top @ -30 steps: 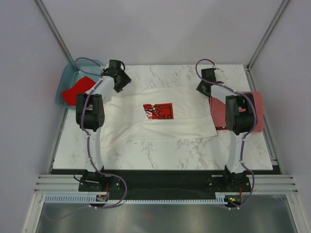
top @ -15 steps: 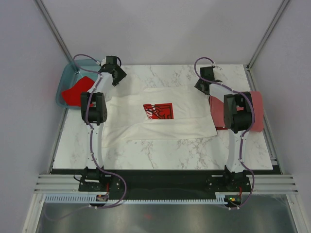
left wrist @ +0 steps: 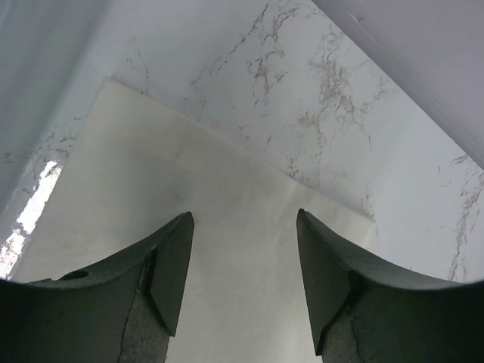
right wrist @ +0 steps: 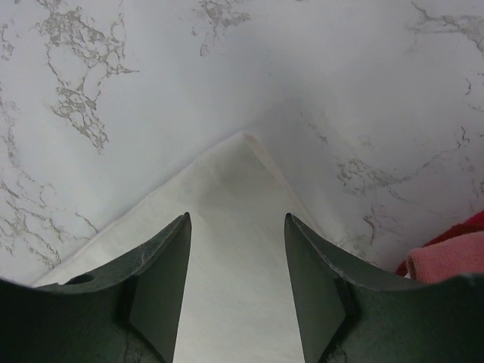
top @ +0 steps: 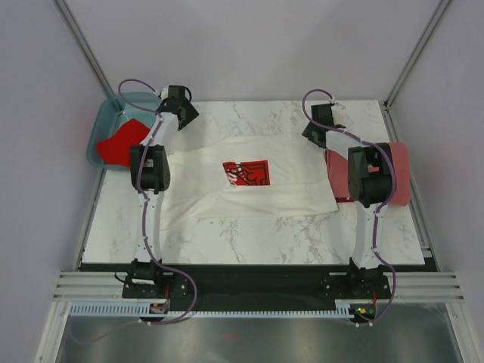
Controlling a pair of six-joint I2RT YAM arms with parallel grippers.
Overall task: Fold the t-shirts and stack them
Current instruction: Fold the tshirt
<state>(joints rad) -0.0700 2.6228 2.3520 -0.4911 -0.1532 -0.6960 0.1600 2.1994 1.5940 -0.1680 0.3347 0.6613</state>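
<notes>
Top external view is showing the marble surface [top: 249, 234] carrying the white shirt [top: 227, 193], lying flat at centre. Being soft, light cloth, it is likely wanting pinches at its far corners, where the left gripper [left wrist: 243, 219] and right gripper [right wrist: 237, 219] are hovering, both gaping wide.

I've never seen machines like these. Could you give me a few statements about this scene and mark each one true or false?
1. The white t-shirt lies spread out on the table. True.
2. The left end effector grips the white t-shirt. False: it is open and holds nothing.
3. A bright red shirt lies in the teal tub. True.
4. The right end effector holds the brick-red shirt. False: it is open above the white t-shirt's corner, and the brick-red shirt lies off to the side.
</notes>
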